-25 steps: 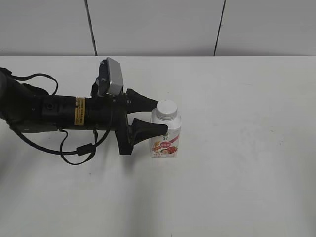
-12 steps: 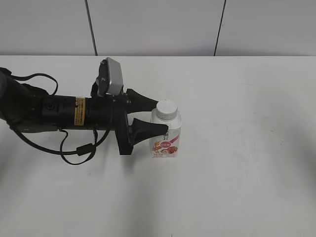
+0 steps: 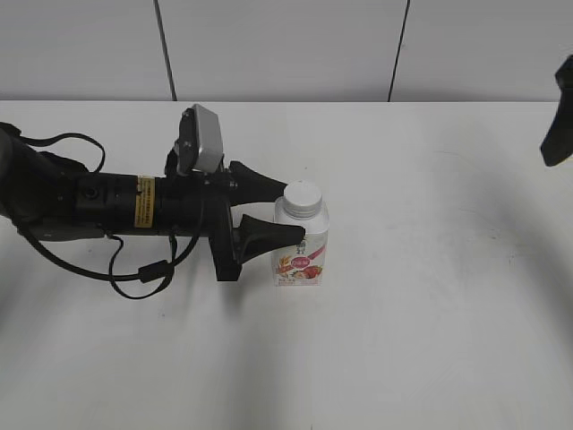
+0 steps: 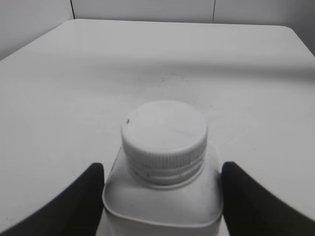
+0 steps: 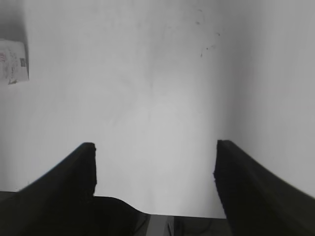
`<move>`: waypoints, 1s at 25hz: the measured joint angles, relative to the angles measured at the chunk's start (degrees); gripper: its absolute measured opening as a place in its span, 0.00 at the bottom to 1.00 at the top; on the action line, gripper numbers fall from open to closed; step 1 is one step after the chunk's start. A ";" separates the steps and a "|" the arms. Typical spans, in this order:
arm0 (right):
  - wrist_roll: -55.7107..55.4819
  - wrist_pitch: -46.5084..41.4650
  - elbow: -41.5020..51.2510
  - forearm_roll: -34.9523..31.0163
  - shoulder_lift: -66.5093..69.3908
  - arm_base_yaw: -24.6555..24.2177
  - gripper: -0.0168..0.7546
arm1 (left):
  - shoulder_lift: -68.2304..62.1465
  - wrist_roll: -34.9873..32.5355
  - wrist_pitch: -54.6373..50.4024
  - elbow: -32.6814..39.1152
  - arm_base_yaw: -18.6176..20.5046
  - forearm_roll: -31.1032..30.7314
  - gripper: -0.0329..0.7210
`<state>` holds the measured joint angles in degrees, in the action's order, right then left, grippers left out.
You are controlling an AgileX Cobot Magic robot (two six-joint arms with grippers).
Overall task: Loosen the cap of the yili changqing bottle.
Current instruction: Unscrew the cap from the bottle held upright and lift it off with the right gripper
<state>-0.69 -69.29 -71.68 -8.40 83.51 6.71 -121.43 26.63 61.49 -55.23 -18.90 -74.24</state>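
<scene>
We are clamping our left gripper (image 3: pixel 285 210) on the yili changqing bottle (image 3: pixel 301 249), its cap (image 4: pixel 164 134) just ahead of the fingers; our right gripper (image 5: pixel 154 167) is hanging spread open.

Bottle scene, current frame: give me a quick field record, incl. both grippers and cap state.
bottle: yili changqing bottle, upright on the white table
cap: cap on the neck, nothing touching it
left gripper: left gripper with one finger on each side of the bottle body
right gripper: right gripper open, empty, over bare table far from the bottle
</scene>
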 joint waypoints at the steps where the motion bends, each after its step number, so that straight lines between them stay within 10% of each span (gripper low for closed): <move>1: 0.00 0.00 -1.07 -0.44 1.61 0.00 0.78 | 0.00 0.00 0.05 0.00 0.00 0.00 0.63; 15: 0.10 -0.17 -10.12 -2.83 14.14 1.15 0.59 | 0.00 0.00 0.12 0.00 0.00 -0.04 0.63; 25: 1.57 -0.38 -17.03 -3.05 19.20 14.29 0.59 | 0.00 0.00 0.12 0.00 0.00 -0.04 0.63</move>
<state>0.88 -69.66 -88.70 -11.45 102.71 21.01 -121.43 26.63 61.60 -55.23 -18.90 -74.28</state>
